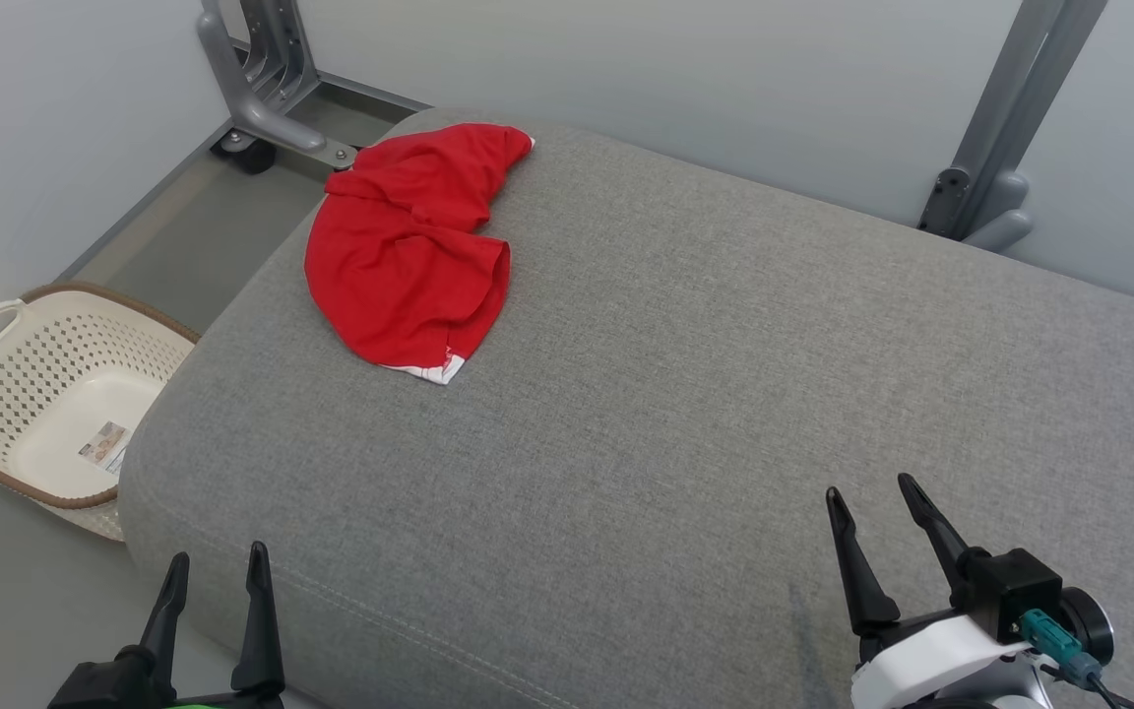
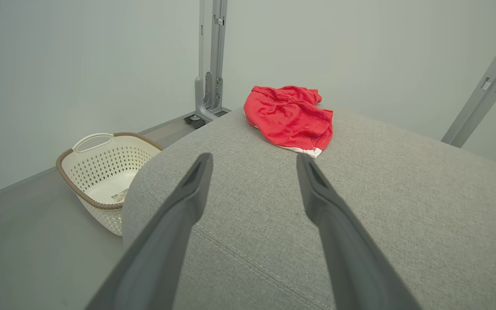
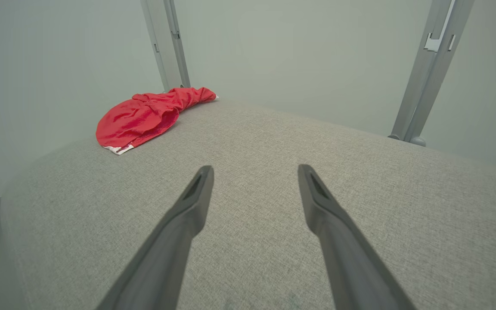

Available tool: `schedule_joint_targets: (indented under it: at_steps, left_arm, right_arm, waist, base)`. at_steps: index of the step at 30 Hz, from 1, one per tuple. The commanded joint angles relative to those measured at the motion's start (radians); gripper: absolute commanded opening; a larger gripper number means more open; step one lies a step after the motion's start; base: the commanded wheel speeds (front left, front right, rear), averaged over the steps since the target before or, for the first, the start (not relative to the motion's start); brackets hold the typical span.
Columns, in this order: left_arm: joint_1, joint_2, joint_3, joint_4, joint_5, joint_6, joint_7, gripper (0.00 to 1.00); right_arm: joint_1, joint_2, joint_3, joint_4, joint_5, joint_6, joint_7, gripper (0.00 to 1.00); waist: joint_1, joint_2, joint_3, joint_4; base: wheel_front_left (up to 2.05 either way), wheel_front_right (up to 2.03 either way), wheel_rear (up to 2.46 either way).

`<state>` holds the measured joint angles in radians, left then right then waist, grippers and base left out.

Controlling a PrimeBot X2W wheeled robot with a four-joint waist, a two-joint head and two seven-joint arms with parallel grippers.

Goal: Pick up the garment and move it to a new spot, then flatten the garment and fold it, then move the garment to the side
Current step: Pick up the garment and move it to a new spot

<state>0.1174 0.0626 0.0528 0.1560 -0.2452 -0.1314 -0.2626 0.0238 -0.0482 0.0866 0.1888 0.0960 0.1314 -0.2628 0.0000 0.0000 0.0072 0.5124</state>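
Note:
A crumpled red garment [image 1: 408,251] with a white hem lies at the far left corner of the grey cushioned surface [image 1: 685,414]. It also appears far ahead as the garment [image 2: 289,118] in the left wrist view and the garment [image 3: 144,116] in the right wrist view. My left gripper [image 1: 218,561] stands open at the near left edge of the cushion, well short of the cloth. My right gripper [image 1: 872,495] stands open over the near right part of the cushion. Nothing lies between the fingers of the left gripper [image 2: 254,160] or the right gripper [image 3: 255,171].
A cream perforated laundry basket [image 1: 55,404] with a brown rim sits on the floor left of the cushion; the basket [image 2: 103,172] shows in the left wrist view too. Grey metal frame legs [image 1: 267,79] [image 1: 1005,138] stand against the pale wall behind.

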Motion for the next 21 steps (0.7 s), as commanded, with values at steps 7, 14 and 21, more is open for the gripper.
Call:
schedule_joint_targets:
  at_steps: [7,14,21]
  left_arm:
    - [-0.029,-0.006,-0.001,-0.002,-0.006,0.002,-0.003,1.00]
    - [-0.101,-0.011,-0.017,0.000,-0.044,0.002,-0.003,1.00]
    - [-0.287,-0.012,-0.069,0.097,-0.143,0.002,-0.002,1.00]
  right_arm:
    - [-0.002,-0.004,-0.023,-0.020,-0.018,-0.002,-0.003,1.00]
    - [-0.059,-0.004,-0.049,-0.068,-0.063,-0.002,-0.003,1.00]
    - [-0.143,-0.026,-0.079,-0.134,-0.112,-0.002,-0.003,1.00]
  waist:
    - [0.0000,0.0000,0.034,-0.011]
    - [0.0000,0.0000,0.138,-0.035]
    - [0.0000,0.0000,0.298,-0.053]
  base:
    - [0.00,0.00,0.00]
    - [0.00,0.00,0.00]
    - [0.00,0.00,0.00]
